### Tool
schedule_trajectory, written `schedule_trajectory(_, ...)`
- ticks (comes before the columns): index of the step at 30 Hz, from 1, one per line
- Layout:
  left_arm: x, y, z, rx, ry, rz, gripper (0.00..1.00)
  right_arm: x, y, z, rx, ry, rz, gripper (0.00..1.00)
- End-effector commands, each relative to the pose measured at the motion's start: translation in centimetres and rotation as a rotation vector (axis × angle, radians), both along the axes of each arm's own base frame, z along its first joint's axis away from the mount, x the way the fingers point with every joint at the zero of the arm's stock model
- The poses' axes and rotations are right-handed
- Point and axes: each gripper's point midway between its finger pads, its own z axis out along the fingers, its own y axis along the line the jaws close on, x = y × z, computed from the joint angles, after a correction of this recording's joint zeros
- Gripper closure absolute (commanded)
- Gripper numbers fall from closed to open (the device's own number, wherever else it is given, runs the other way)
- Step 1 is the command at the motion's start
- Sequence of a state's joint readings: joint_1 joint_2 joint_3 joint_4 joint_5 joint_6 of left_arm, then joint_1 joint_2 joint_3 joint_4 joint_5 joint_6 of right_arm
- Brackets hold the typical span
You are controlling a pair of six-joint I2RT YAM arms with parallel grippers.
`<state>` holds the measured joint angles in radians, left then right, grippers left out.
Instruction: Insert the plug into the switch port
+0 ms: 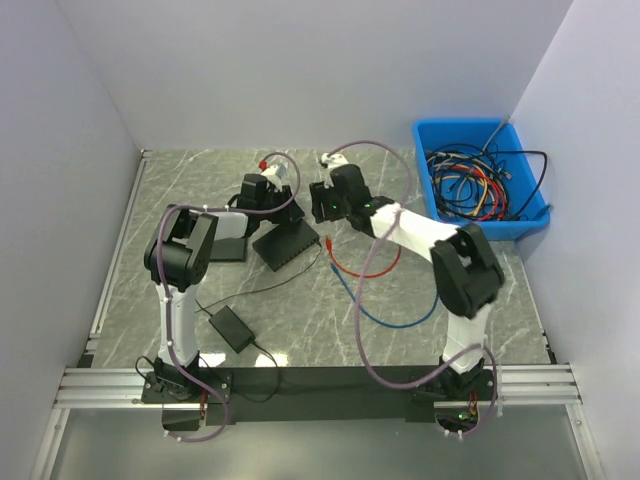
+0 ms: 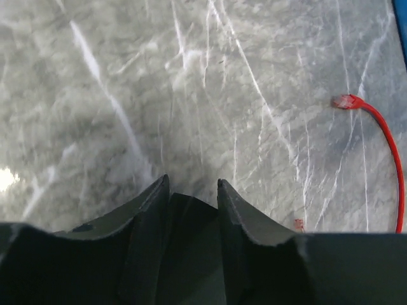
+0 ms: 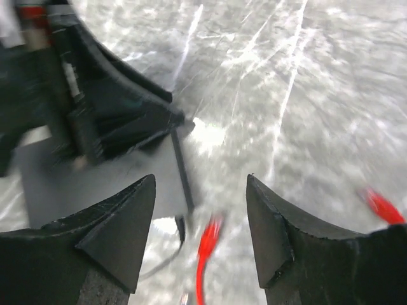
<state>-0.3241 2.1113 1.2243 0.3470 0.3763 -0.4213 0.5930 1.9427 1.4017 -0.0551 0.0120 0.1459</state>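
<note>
The right tool (image 3: 200,179) is gaping wide, holding nothing; the red plug (image 3: 210,230) is lying on the counter (image 3: 305,95) under that gap, just right of the switch (image 1: 290,243). The left tool (image 2: 193,181) is showing a narrow gap; I cannot tell whether it is gripping anything.

Grey marbled tabletop (image 1: 330,300), plain white walls (image 1: 300,70), aluminium rail (image 1: 320,385) at near edge

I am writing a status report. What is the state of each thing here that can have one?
Left gripper: jaws slightly open, switch's edge between them.
Right gripper: jaws wide open, empty.
Red plug: loose on table, not inserted.
Network switch: on table, its edge between the left gripper's jaws.
Blue bin: holds tangled cables.
</note>
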Motion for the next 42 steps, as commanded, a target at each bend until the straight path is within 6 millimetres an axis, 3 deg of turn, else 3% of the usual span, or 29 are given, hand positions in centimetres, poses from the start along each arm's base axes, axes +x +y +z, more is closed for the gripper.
schedule_trajectory(1,-1.4,2.0,-1.2,0.064,0.107,0.113,0.57,-0.5,-0.6,6.1,0.122,-0.139,-0.053,0.34)
schedule_trajectory(3,-0.8,2.7,-0.4,0.069,0.096,0.16,0.54,-2.0,-2.0,6.3,0.125,-0.133,-0.085,0.34)
schedule_trajectory(7,0.5,5.2,1.6,0.092,0.064,0.291,0.5,-4.1,-4.3,4.5,0.072,-0.091,-0.145,0.34)
schedule_trajectory(11,0.0,7.1,2.8,0.077,0.039,0.396,0.48,-5.4,-4.8,2.1,0.038,-0.045,-0.153,0.36)
schedule_trajectory(16,-1.2,7.9,4.7,0.045,-0.017,0.426,0.48,-4.6,-3.9,0.4,0.023,0.008,-0.166,0.38)
schedule_trajectory(22,-1.6,9.2,4.3,0.059,-0.019,0.476,0.44,-3.1,-2.3,-3.0,-0.012,0.076,-0.156,0.42)
schedule_trajectory(26,-1.8,9.7,4.5,0.057,-0.03,0.487,0.44,-2.6,-1.9,-3.8,-0.014,0.087,-0.156,0.44)
schedule_trajectory(37,-2.2,10.4,5.3,0.033,-0.036,0.485,0.45,-3.3,-1.7,-6.3,-0.038,0.135,-0.139,0.57)
schedule_trajectory(42,-2.4,10.6,6.0,0.027,-0.044,0.491,0.45,-3.8,-1.5,-7.2,-0.043,0.155,-0.131,0.58)
